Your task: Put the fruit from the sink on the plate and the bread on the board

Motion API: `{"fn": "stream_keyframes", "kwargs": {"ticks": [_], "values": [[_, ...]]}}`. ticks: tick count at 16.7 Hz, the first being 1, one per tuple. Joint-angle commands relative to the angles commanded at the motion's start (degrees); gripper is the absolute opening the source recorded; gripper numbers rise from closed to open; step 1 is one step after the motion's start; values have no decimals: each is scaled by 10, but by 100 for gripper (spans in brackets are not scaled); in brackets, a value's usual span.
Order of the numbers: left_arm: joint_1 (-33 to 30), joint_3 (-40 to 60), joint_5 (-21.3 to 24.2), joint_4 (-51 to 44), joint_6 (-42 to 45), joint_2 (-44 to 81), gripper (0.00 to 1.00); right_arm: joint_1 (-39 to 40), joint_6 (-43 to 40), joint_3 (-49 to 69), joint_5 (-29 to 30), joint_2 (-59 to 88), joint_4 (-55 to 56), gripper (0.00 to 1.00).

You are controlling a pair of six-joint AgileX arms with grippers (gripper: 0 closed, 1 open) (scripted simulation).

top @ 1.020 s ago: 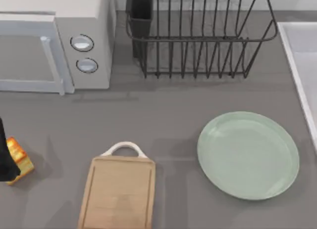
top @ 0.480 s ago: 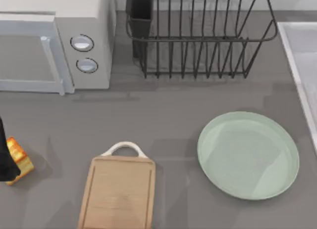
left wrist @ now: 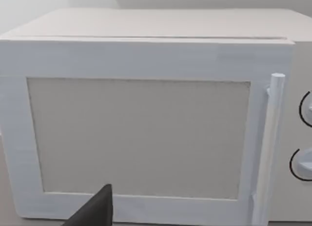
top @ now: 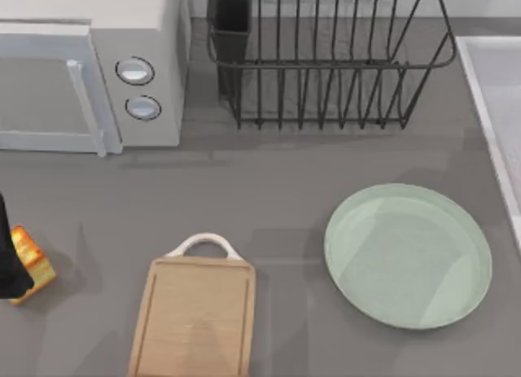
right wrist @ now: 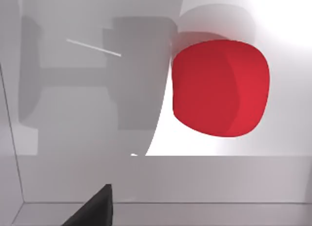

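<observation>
- Board (top: 194, 318): light wood, white loop handle (top: 203, 243) at its far end; flat on the grey table (top: 269, 198), near edge of the top view, left of centre; bare.
- Plate (top: 407, 255): pale mint-green, round, shallow rim; flat on the table, well right of the board, just left of the sink's rim; bare.
- Bread (top: 31, 260): small cube, golden-orange top, pale yellow sides; at the far left edge of the top view, well left of the board, tilted.
- Left gripper (top: 8, 263): dark form at the left edge of the top view, above the bread and overlapping its left side; cannot tell whether spread or pressed together. One dark fingertip (left wrist: 95, 211) seen in the left wrist view, with the microwave's door beyond.
- Sink (top: 498, 108): pale white-grey basin with raised light rim, along the right edge of the top view.
- Fruit (right wrist: 220, 87): round, plain bright red; resting on the pale basin floor in the right wrist view.
- Right gripper: one dark fingertip (right wrist: 95, 211) in the right wrist view, above the sink, apart from the fruit, not touching; cannot tell its spread.
- Microwave (top: 89, 67): white, two round dials, bar handle; far left.
- Dish rack (top: 326, 59): dark wire, far centre.
</observation>
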Motion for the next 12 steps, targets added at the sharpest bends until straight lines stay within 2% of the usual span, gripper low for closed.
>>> {"fn": "stream_keyframes", "kwargs": {"ticks": [4,12], "values": [[0,0,0,0,0,0,100,0,1,-20,0,26,41,100],[0,0,0,0,0,0,100,-2,2,-105,2,150,258,100]]}}
